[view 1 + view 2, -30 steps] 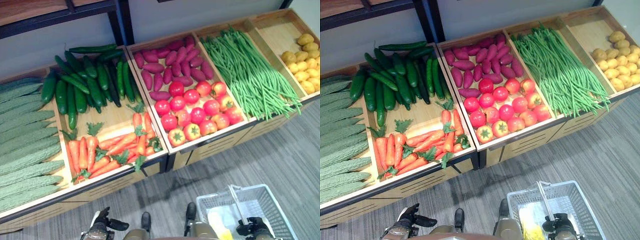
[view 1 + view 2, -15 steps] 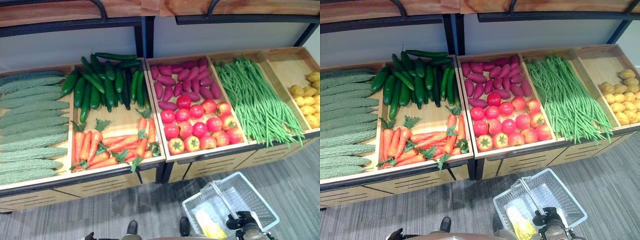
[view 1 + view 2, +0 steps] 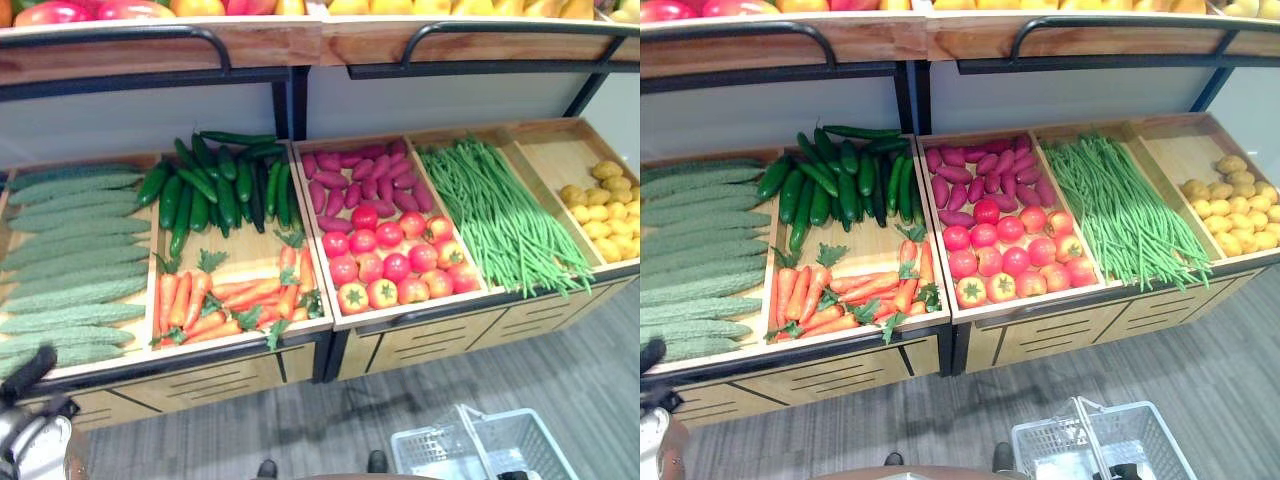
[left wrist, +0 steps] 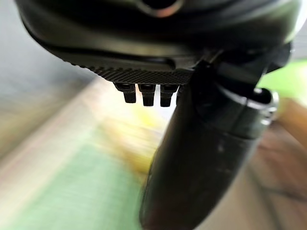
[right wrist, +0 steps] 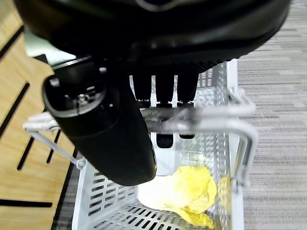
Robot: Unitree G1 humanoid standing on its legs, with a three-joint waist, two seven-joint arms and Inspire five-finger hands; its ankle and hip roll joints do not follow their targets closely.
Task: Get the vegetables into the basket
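Observation:
The white wire basket (image 3: pixel 482 452) hangs low at the front right over the floor. In the right wrist view my right hand (image 5: pixel 110 120) has its fingers curled round the basket's handle (image 5: pixel 201 125), and a yellow vegetable (image 5: pixel 184 191) lies inside. My left hand (image 3: pixel 28 375) is raised at the lower left, by the front edge of the bitter gourd bin (image 3: pixel 70 260). In its wrist view the left hand (image 4: pixel 201 158) holds nothing, thumb and fingers straight. Carrots (image 3: pixel 230 300), cucumbers (image 3: pixel 215 185), tomatoes (image 3: pixel 390 260) and sweet potatoes (image 3: pixel 365 180) fill the middle bins.
Green beans (image 3: pixel 495 215) and potatoes (image 3: pixel 600 200) lie in the right bins. A shelf (image 3: pixel 300 40) with dark rails and more produce runs above the display. Grey plank floor (image 3: pixel 560 380) lies between me and the wooden bin fronts.
The camera has tilted up, so the top shelf now shows and the basket sits lower. My left hand has risen out to the left, near the bitter gourd bin.

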